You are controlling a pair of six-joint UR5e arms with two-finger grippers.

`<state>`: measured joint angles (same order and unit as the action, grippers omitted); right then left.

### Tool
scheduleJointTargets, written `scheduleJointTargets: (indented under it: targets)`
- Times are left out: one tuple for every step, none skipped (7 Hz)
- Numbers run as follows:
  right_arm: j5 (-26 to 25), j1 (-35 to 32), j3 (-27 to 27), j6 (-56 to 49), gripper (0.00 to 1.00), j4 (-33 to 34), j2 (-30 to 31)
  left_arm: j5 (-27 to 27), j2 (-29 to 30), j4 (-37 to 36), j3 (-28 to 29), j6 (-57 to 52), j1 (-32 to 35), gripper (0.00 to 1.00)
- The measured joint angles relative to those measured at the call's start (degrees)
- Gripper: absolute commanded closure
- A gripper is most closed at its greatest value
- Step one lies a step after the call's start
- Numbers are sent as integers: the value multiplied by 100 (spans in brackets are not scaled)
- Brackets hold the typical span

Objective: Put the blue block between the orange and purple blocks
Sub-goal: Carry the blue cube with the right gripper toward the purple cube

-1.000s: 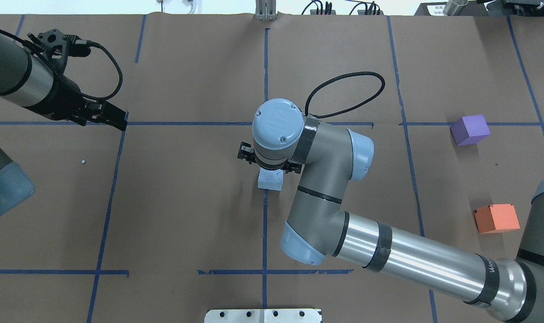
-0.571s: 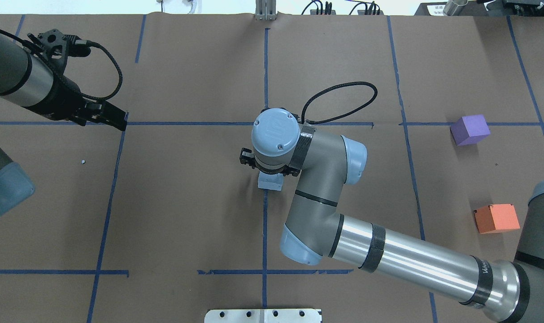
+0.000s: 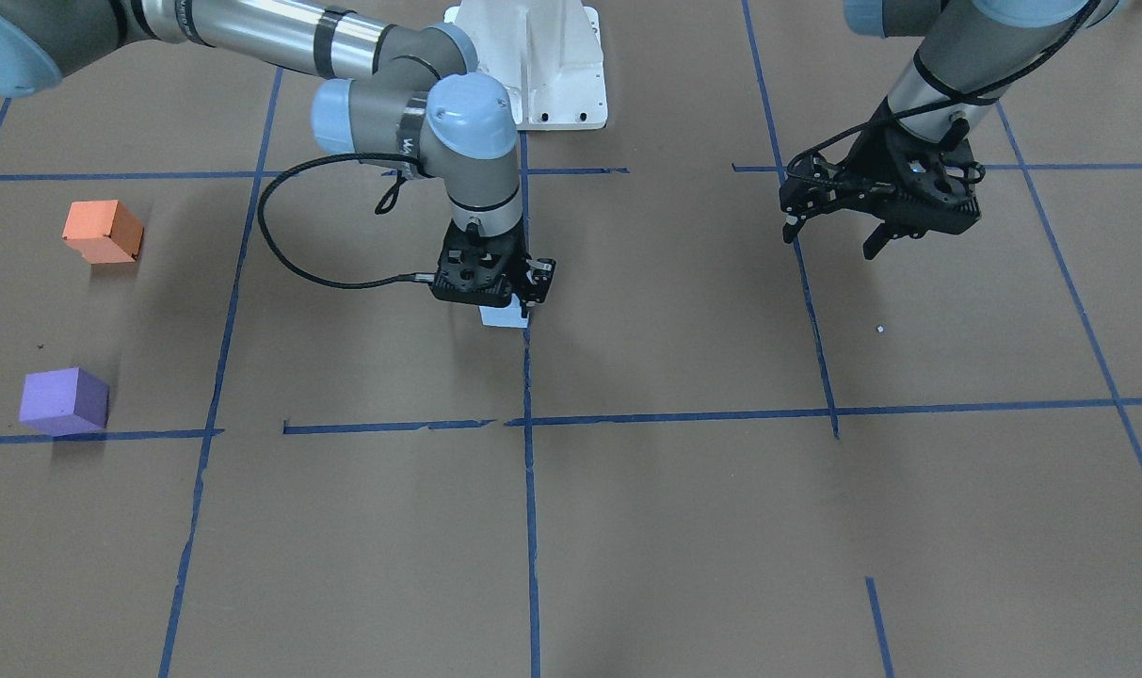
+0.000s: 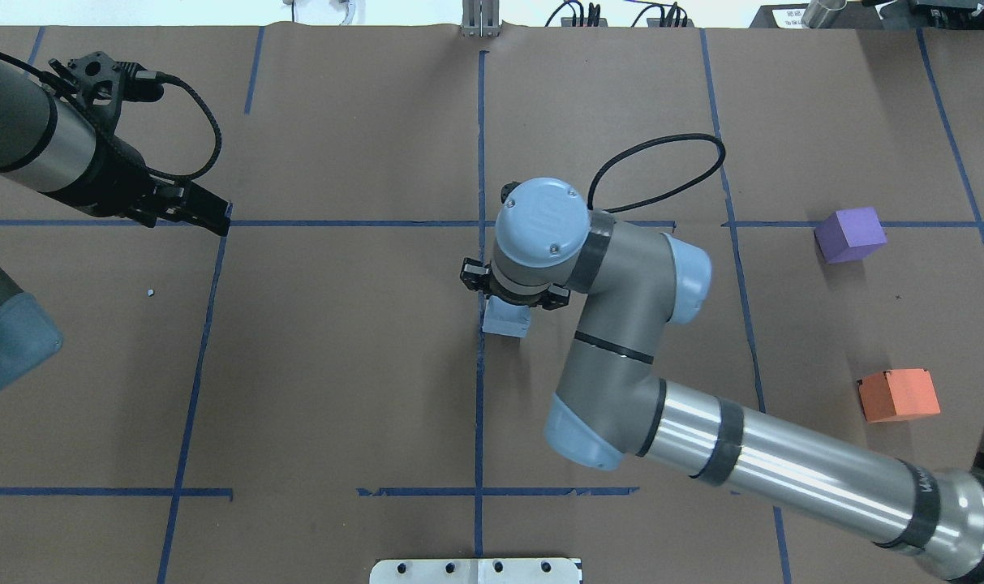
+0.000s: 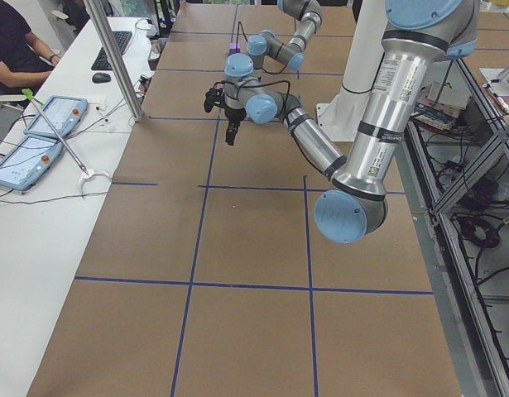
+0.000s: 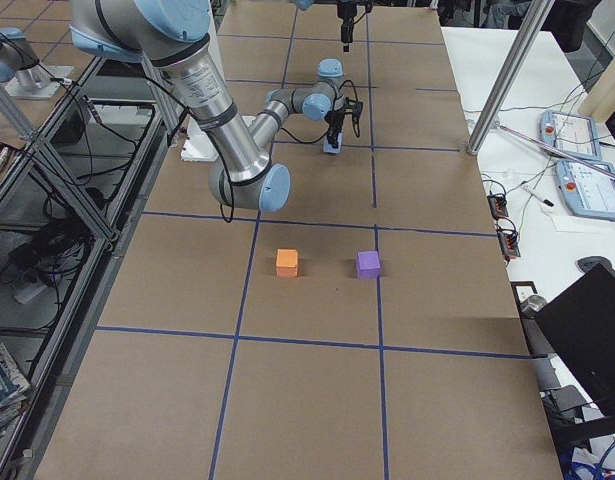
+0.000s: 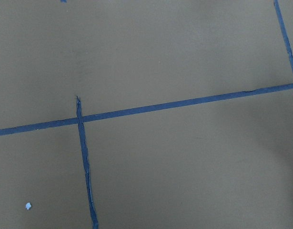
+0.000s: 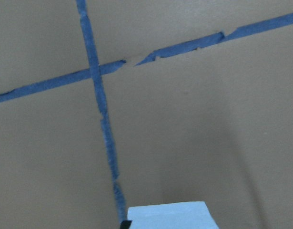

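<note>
You are holding the blue block clamped in the right gripper, well apart from the purple block. Its slot is lying between that and the orange block. The left gripper is hanging farther off, fingers apart, leaving room.

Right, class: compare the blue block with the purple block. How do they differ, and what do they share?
Colour: the blue block is pale blue, the purple block violet. State: the right hand grips the blue block; the purple block lies free on the table. Place: the blue block is near the table's middle, the purple block at the robot's right end. Both are plain cube-like blocks.
</note>
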<state>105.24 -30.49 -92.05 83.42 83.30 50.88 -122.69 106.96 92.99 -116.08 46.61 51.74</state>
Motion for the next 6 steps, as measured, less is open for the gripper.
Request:
scheduleJointTargets:
  targets:
    - [405,-402,-778,-458,95,-2,731,0,1,0,-1,9,1,0]
    - [775,-868,-1435,-1223,94,-29,1621,2,1,0,-2,16,3,0]
    - [1045,-1358,-1805,-2098,93,-53,2400,5,1,0,-2,22,3,0]
    - [1296,-1900,-1967,-3019,93,-63,3062,8,1,0,-2,31,3,0]
    - [1498,-2327,-2004,-3679,91,-66,3568,13,-1,-2,-2,37,3,0]
    - [1607,-2540,-1953,-3983,89,-68,3888,23,-8,-8,3,40,3,0]
